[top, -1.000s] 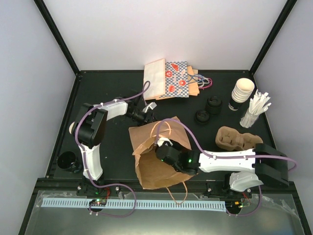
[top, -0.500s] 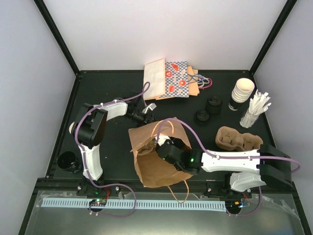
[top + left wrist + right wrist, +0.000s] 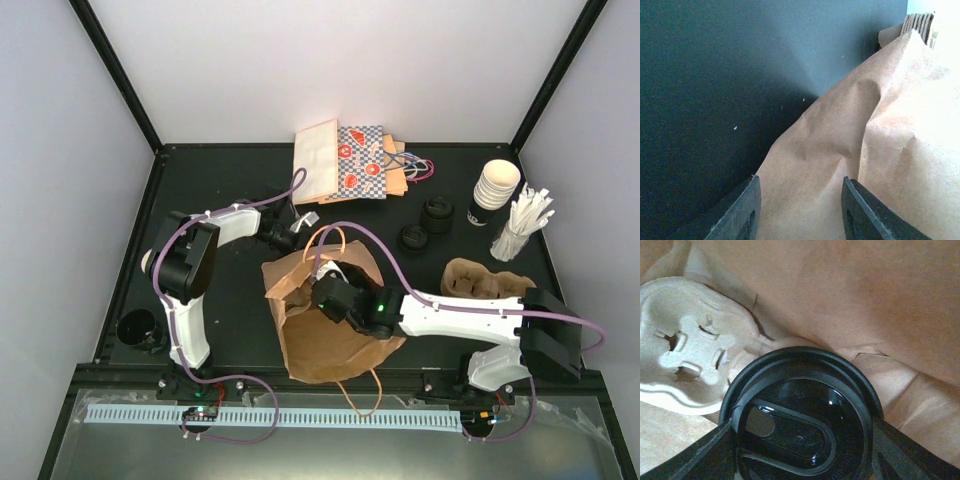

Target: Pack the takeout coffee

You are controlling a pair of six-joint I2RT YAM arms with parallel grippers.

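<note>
The takeout coffee shows in the right wrist view by its round black lid [image 3: 800, 425], held between the dark fingers [image 3: 687, 460] of my right gripper [image 3: 800, 442], which is shut on it. The cup is deep inside the brown paper bag [image 3: 325, 345], beside a pulp cup carrier [image 3: 690, 350] lying in the bag. From above, the right gripper [image 3: 335, 288] reaches into the bag's mouth and hides the cup. My left gripper [image 3: 800, 210] stands open against the bag's far side [image 3: 850, 150], crumpled paper between its fingers; from above the left gripper [image 3: 287, 238] is at the bag's top-left rim.
A second pulp carrier [image 3: 485, 283] lies right of the bag. Stacked paper cups [image 3: 496, 188], a holder of white stirrers [image 3: 520, 228] and loose black lids [image 3: 425, 225] stand at the back right. Flat bags [image 3: 345, 165] lie at the back. A black cup [image 3: 140, 332] stands at the left edge.
The right gripper with the coffee has barely moved; the bag's mouth and handle have shifted. The left gripper has stayed put.
</note>
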